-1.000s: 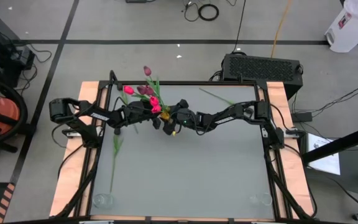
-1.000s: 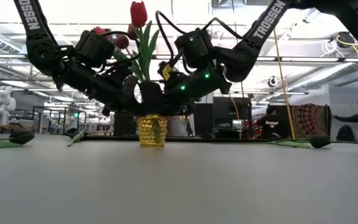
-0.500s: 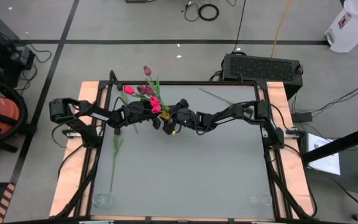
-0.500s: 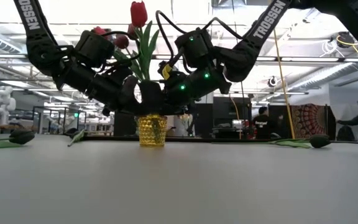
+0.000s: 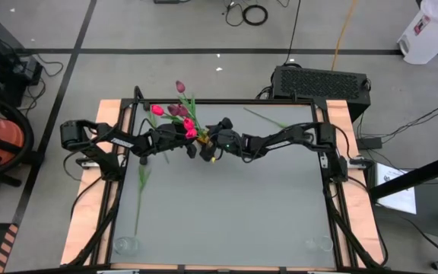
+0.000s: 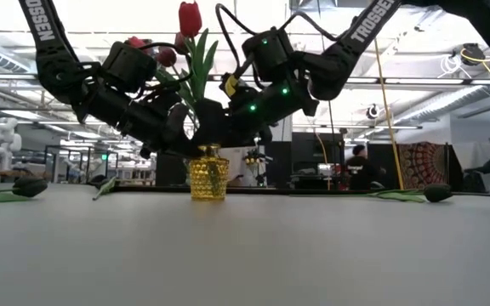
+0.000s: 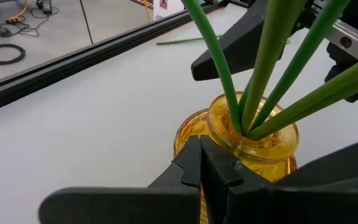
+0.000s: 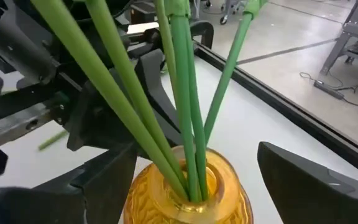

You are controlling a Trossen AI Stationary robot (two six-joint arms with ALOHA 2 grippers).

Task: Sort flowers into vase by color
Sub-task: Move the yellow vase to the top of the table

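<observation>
A small amber glass vase (image 6: pixel 208 177) stands upright on the grey table, toward its far left middle (image 5: pixel 202 142). Several tulips (image 5: pixel 179 116) with pink, red and maroon heads stand in it, their green stems (image 8: pixel 185 124) going down into its mouth and leaning toward the far left. My left gripper (image 7: pixel 201 163) is shut and sits at the vase's left side. My right gripper (image 8: pixel 194 186) is open. Its two fingers stand on either side of the vase without touching it. My left gripper lies with its shut fingertips (image 7: pixel 199 149) against the vase's shoulder (image 7: pixel 188 132), just below the rim. The fingers come from the table's left, slanting a little downward. The vase stands upright on the table.
One loose tulip (image 5: pixel 140 190) lies near the table's left edge, and another (image 5: pixel 266 119) lies at the far right. Small clear glass items sit at the near corners (image 5: pixel 125 245) (image 5: pixel 318 243). A black box (image 5: pixel 319 82) stands beyond the far edge. People show in the room behind.
My right gripper has risen a little beside the vase, still open, and the vase's neck now shows beneath it in the low view. The vase and the flowers have kept their places.
</observation>
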